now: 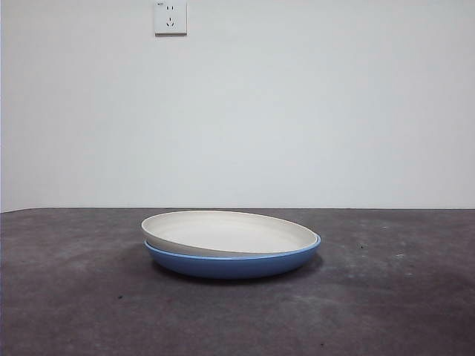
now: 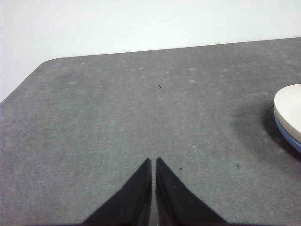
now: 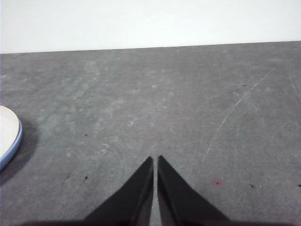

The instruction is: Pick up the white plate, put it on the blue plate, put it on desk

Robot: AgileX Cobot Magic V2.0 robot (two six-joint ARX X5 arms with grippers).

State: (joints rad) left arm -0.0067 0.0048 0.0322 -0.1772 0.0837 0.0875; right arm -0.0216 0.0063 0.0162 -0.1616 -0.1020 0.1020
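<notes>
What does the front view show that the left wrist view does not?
Only the front view shows the whole stack: the white plate sitting slightly tilted in the blue plate, plus a wall socket. Only the left wrist view shows the left end effector, shut and empty, well apart from the plates, and the desk's rounded corner. Both show the desk, the white wall, and the plates, though the wrist view catches only their edge.

No words I can read

The wall socket (image 1: 170, 18) has a tiny dark mark at its top corner, too small for me to read. I see no other writing.
</notes>
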